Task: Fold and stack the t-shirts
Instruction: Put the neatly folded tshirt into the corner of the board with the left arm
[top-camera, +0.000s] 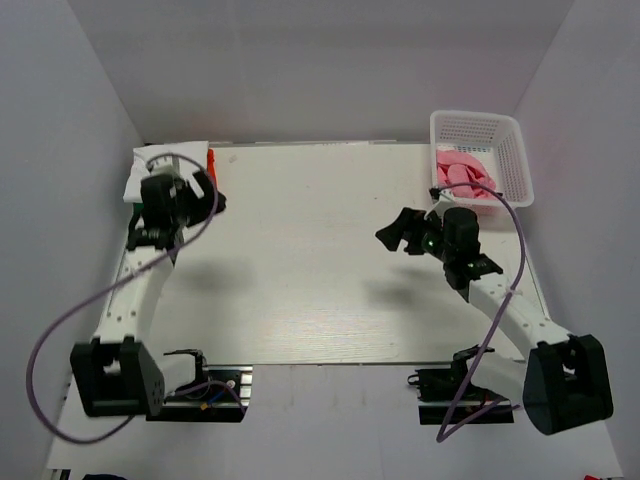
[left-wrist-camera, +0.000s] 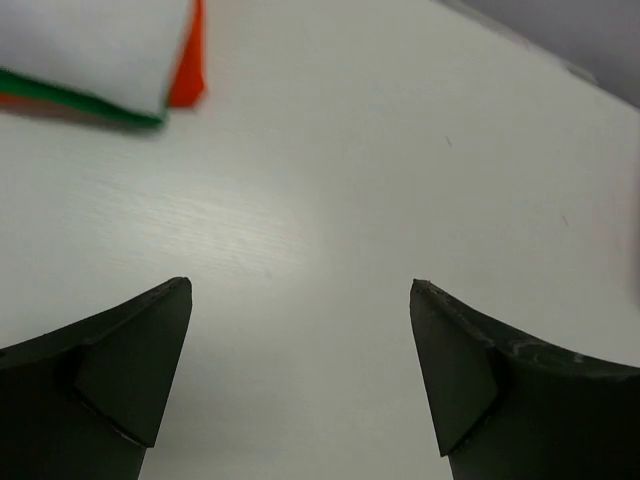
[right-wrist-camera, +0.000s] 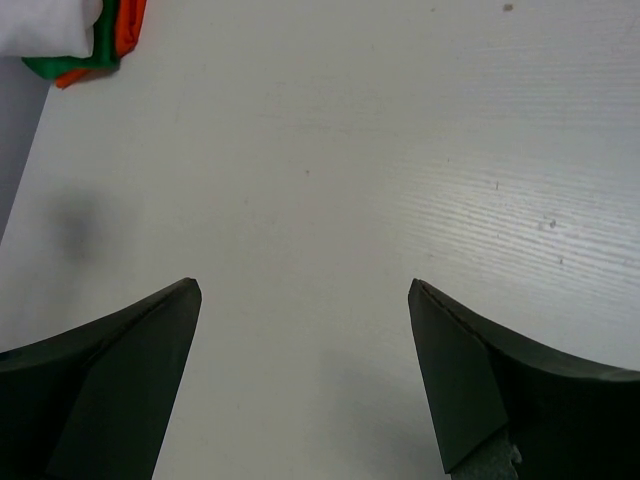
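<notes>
**Folding station, overhead and wrist views.** Three folded t-shirts lie stacked at the far left corner of the table (top-camera: 320, 280). The white t-shirt (left-wrist-camera: 90, 40) is on top, the green t-shirt (left-wrist-camera: 85, 102) is beneath it, and the orange t-shirt (left-wrist-camera: 190, 70) is lowest, its edge showing at the stack's side. The pink t-shirt (top-camera: 463, 175) lies crumpled inside the white lattice basket (top-camera: 515, 160) at the far right corner.

The left gripper (left-wrist-camera: 300, 290) hovers just beside the stack, jaws spread wide and holding nothing. The right gripper (right-wrist-camera: 305, 285) hangs over the tabletop near the basket, equally wide and empty.

**Step in hand, as judged:** fetching the pink shirt.
- The right arm is the nearer one.
- It should enter the basket from above, pinch the cloth near its top fold, and lift straight until the hem clears the rim; otherwise the light basket may drag along.

**Edges and room:**
- The basket sits close to the side wall (top-camera: 590, 150) and the table's far edge, so sideways approaches look cramped.
- The table's middle offers the room for spreading and folding.
- The stack hugs its corner, so the left arm does best to swing inward, away from it
</notes>
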